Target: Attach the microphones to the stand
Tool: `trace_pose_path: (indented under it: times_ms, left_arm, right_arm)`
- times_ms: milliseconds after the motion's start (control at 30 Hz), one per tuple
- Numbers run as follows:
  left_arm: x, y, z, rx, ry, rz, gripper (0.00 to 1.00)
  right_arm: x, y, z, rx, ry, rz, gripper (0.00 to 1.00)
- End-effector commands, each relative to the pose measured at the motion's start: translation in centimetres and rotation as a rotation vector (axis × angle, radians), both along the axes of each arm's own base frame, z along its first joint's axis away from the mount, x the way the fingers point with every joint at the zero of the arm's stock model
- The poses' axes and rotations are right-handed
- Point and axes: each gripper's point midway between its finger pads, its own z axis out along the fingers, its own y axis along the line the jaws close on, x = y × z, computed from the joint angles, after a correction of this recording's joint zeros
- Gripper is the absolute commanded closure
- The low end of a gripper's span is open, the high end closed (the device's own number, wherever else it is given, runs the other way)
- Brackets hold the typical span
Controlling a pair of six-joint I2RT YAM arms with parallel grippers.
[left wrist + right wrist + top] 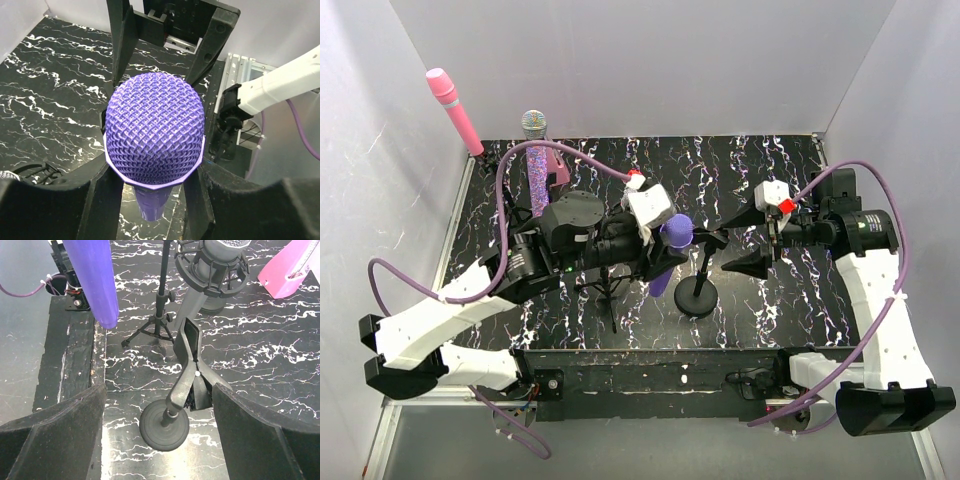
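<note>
Black white-veined tabletop, white enclosure walls. Plain purple stick microphone is clamped between the fingers of the left gripper, taken just under the mesh head, with the tail hanging below.

Judgement: light, rigid plastic. The smooth tapered barrel is likely slippery and the mesh head dentable, so hold the barrel, not the head.

Right gripper is spread wide and empty. Black round-base stand with spring clip sits directly beneath it.

Left wrist view: head and barrel, stand hidden. Right wrist view: barrel tail up-left of the fingers, apart from the clip. Silver-grey microphone sits in a tripod shock mount beyond.
</note>
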Motion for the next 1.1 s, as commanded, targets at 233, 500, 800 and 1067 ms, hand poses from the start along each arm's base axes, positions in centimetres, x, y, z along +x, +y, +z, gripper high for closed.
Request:
trace_pose_path:
  times_ms: [233,500,800,1067]
  left_arm:
    - [2.6,-0.4,2.0,0.014,-0.14,0.078,1.0]
    - [5.0,-0.9,2.2,0.014,-0.173,0.127,1.0]
    - [6.6,-2.4,2.0,-0.018,-0.156,0.082,1.0]
    - [6.4,-3.5,1.7,-0.071,-0.11,0.018,1.0]
  right_arm:
    - [2.2,0.0,2.9,-0.002,-0.134,-0.01,0.07]
    - [3.0,0.4,0.9,0.0,-0.034,0.017,0.07]
    - [2.9,1.0,-0.1,0.003,0.049,0.074,0.14]
    - [2.6,1.2,-0.6,-0.007,0.076,0.111,0.28]
